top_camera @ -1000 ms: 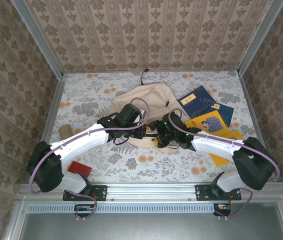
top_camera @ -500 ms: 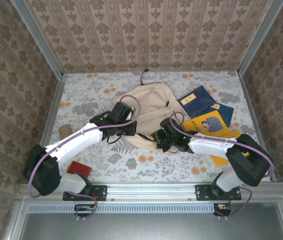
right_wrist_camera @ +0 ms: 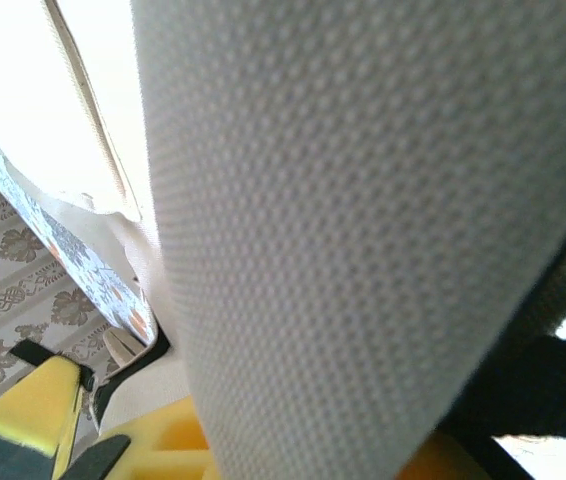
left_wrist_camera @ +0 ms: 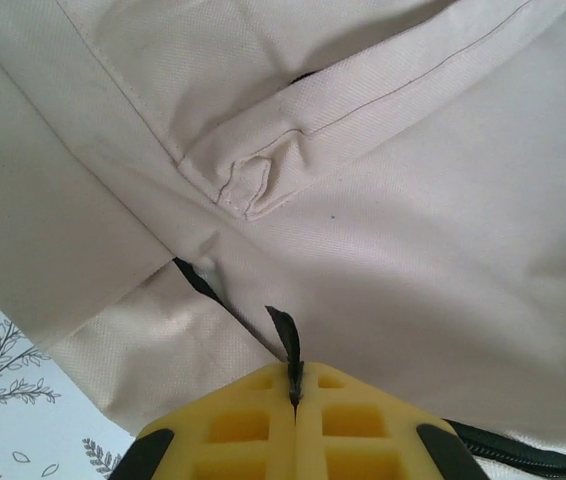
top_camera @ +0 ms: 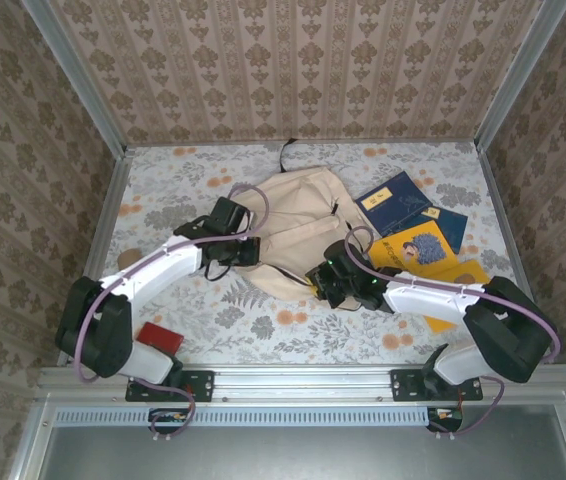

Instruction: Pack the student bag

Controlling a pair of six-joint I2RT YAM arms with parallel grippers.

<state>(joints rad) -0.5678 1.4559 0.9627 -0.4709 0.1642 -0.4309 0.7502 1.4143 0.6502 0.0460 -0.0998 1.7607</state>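
Note:
The student bag (top_camera: pixel 303 215), a cream fabric backpack with a black top loop (top_camera: pixel 288 152), lies flat mid-table. My left gripper (top_camera: pixel 256 250) is at its left edge. In the left wrist view its yellow fingers (left_wrist_camera: pixel 253 420) are shut on a thin black zipper pull tab (left_wrist_camera: pixel 285 335), with bag fabric (left_wrist_camera: pixel 413 250) behind. My right gripper (top_camera: pixel 321 280) is at the bag's near edge. In the right wrist view a fold of the bag's woven cloth (right_wrist_camera: pixel 363 230) runs between the yellow fingers (right_wrist_camera: pixel 153 445), and the jaws are still part open around it.
Right of the bag lie two blue books (top_camera: pixel 395 200) (top_camera: pixel 443 226), a yellow picture book (top_camera: pixel 415 246) and an orange folder (top_camera: pixel 455 292). A red object (top_camera: pixel 159 337) sits by the left arm's base. A brown roll (top_camera: pixel 127 263) lies at the left edge.
My left gripper has drawn back to the left along the bag with the zipper tab pinched. The right gripper has held about the same spot on the bag's near edge.

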